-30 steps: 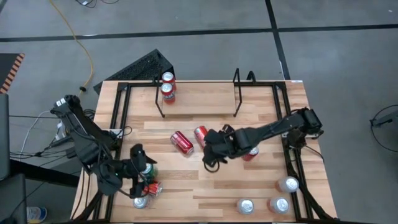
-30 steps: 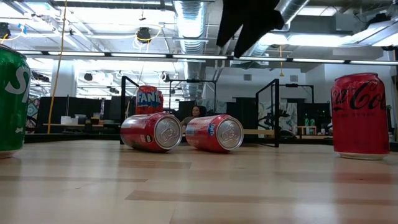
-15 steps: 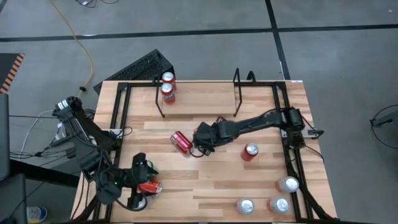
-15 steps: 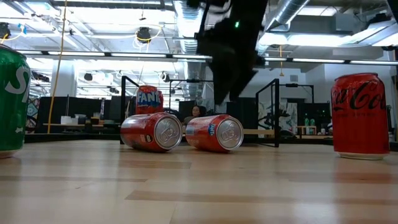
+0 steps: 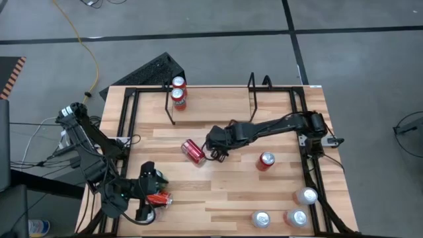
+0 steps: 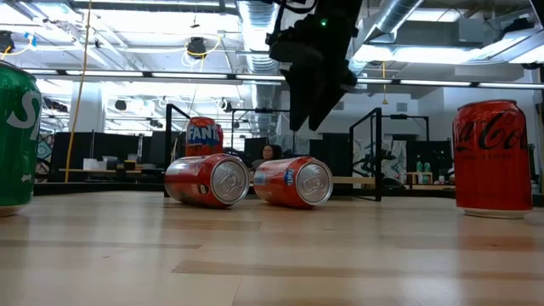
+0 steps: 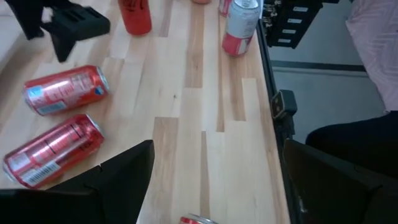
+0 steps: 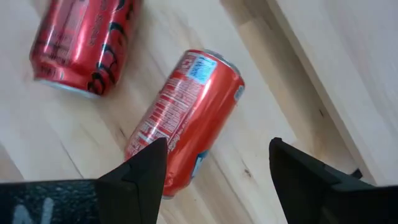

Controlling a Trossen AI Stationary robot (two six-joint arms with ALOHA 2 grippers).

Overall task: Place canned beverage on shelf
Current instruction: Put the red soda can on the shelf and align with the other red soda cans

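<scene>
Two red cans lie on their sides mid-table: one (image 5: 193, 151) in plain sight, the other (image 8: 183, 118) under my right gripper (image 5: 215, 149). That gripper hangs open above it (image 6: 304, 119), clear of it, slanting down, one finger on either side of the can in the right wrist view. The black rod shelf (image 5: 253, 106) stands at the table's far edge with two cans (image 5: 178, 92) upright at its left end. My left gripper (image 5: 149, 182) waits open over the near left corner.
An upright red cola can (image 5: 266, 160) stands right of the lying pair. Three silver-topped cans (image 5: 295, 217) stand at the near right corner. A red can (image 5: 159, 199) and another (image 5: 148, 214) sit under my left arm. Black rails (image 5: 309, 165) edge the table.
My right gripper has swung toward the table's left and far edge and come down, from near the upright cola can to above the right-hand lying can. It has stayed open. The cans have not moved.
</scene>
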